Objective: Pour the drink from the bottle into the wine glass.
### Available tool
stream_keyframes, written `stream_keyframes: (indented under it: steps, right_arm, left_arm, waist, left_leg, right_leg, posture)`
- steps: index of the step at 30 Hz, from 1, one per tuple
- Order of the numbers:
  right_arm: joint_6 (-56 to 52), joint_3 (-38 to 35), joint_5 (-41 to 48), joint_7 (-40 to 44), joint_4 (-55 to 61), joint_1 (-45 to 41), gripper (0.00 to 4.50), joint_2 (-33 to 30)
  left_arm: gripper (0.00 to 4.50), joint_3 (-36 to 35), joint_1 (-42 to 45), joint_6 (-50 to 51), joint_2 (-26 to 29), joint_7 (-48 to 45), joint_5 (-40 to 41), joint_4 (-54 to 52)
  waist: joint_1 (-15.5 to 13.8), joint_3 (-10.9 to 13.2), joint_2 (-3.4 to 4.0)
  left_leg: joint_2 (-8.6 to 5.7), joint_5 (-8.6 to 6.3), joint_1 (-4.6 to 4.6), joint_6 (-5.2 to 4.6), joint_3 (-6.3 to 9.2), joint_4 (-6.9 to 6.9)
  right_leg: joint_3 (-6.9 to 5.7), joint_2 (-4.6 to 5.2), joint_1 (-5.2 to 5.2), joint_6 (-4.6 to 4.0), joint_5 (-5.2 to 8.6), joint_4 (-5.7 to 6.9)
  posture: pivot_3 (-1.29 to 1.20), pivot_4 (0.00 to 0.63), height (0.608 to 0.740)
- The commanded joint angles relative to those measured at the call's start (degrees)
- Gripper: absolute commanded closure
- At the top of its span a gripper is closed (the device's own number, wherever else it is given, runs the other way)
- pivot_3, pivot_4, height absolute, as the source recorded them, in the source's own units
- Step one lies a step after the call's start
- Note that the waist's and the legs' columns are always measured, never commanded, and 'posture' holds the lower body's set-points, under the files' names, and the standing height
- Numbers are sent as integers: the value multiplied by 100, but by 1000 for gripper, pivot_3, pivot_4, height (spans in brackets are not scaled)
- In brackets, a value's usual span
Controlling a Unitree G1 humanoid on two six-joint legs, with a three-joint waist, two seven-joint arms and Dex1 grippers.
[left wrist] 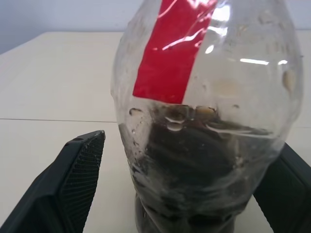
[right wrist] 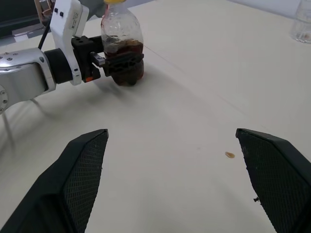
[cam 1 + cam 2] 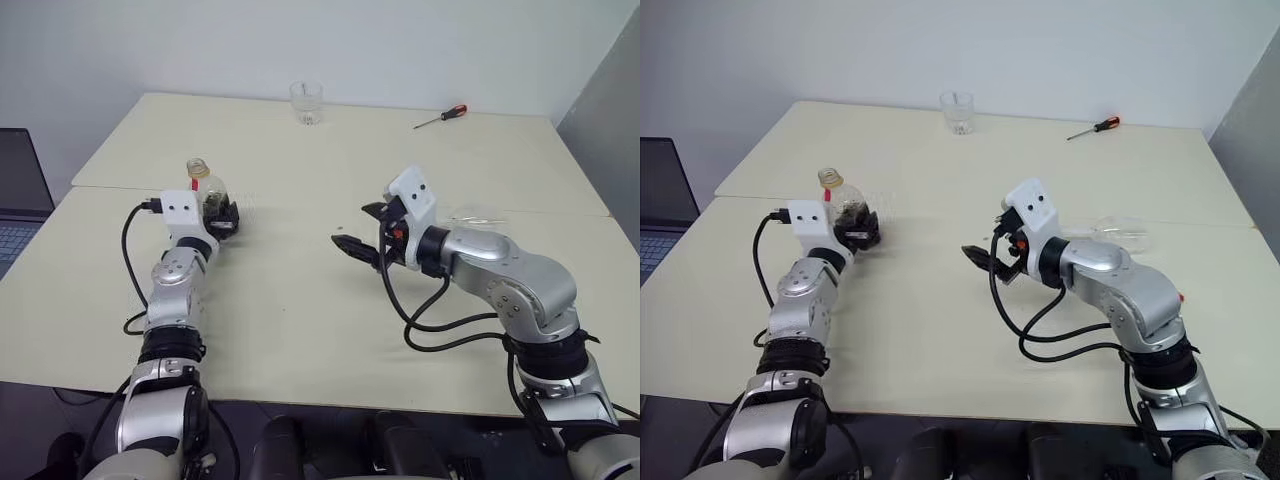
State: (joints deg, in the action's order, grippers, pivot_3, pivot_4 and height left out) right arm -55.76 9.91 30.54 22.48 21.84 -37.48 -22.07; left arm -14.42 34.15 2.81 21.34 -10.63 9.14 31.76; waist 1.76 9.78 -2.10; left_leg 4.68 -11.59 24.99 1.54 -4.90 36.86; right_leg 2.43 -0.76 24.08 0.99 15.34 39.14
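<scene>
The bottle (image 3: 205, 186) stands upright on the left part of the table, with a red band and a pale cap. The dark drink (image 1: 194, 184) fills only its lower part. My left gripper (image 3: 222, 218) is level around the bottle's base and open, and one finger (image 1: 73, 179) is clearly apart from the plastic. My right gripper (image 3: 358, 228) hangs open and empty above the table's middle, pointing toward the bottle (image 2: 121, 46). A clear thing (image 3: 1122, 231) lies flat just beyond my right forearm. It may be the wine glass on its side, but I cannot tell.
A short clear tumbler (image 3: 306, 100) stands at the far edge, and a red-handled screwdriver (image 3: 441, 117) lies at the back right. A laptop (image 3: 20, 200) sits off the table's left side. A small crumb (image 2: 229, 155) lies on the cream table (image 3: 300, 320).
</scene>
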Motion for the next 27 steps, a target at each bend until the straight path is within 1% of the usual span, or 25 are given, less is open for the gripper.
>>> stream_keyframes:
  steps: [1,5,8,10,13,20,23,24,25,27]
  right_arm:
    - [80,-259,29,62,21,-127,0,54]
    - [150,-306,-14,134,-74,-29,0,37]
    - [262,-499,-58,141,-191,185,0,-5]
    - [338,-770,22,94,-244,324,0,63]
    - [412,-1384,234,-90,-551,553,0,328]
    - [266,-1844,355,-199,-730,1090,0,470]
    - [-94,-2305,728,-568,-642,1314,0,766]
    - [-143,-2575,792,-926,-709,1350,0,1007]
    - [-136,-2851,884,-1269,-775,1365,0,1265]
    - [-161,-3278,1147,-1744,-737,1418,0,1692]
  left_arm:
    - [22,-45,-199,313,138,-49,66,-618]
    - [22,38,-492,711,118,-134,74,-1204]
    - [22,87,-935,1079,103,-167,52,-1875]
    - [22,76,-1183,1252,111,-208,73,-2188]
    - [22,-2,-1540,1462,106,-276,162,-2584]
    - [22,147,-2184,1811,27,-746,518,-3335]
    - [22,509,-2464,1995,109,-1408,808,-3867]
    - [22,881,-2479,1995,335,-1840,747,-4137]
    - [22,1109,-2413,2118,468,-2136,802,-4355]
    - [22,1357,-2162,2410,635,-2441,931,-4584]
  waist:
    - [0,0,0]
    - [-5,-1,-1]
    - [-4,-2,-3]
    - [-5,-2,-3]
    - [-7,-4,-5]
    - [-4,-4,-5]
    - [-2,-4,-5]
    - [-1,-4,-6]
    - [2,-5,-7]
    - [1,-5,-4]
  left_leg:
    - [0,0,0,0,0,0]
    - [0,0,0,0,1,1]
    - [-1,0,0,0,1,1]
    - [0,0,-1,1,2,0]
    - [0,0,-1,0,2,0]
    - [0,0,-4,0,2,-2]
    - [0,0,-4,0,6,-3]
    - [-1,0,-5,0,6,-3]
    - [-1,0,-5,0,6,-3]
    - [0,0,-5,1,5,-3]
  right_leg:
    - [0,0,0,0,0,0]
    - [-2,1,-1,0,0,2]
    - [0,3,-2,0,0,0]
    - [3,4,-2,0,0,-1]
    - [1,4,-3,0,0,0]
    - [6,4,-3,0,0,0]
    - [8,4,-3,0,0,-1]
    - [8,4,-4,0,0,-1]
    - [8,4,-4,0,0,1]
    - [3,1,-2,-1,0,2]
  posture:
    - [0,150,740]
    - [0,150,740]
    - [0,150,740]
    - [0,150,740]
    - [0,150,740]
    - [0,150,740]
    - [0,150,740]
    - [0,150,740]
    - [0,150,740]
    - [0,150,740]
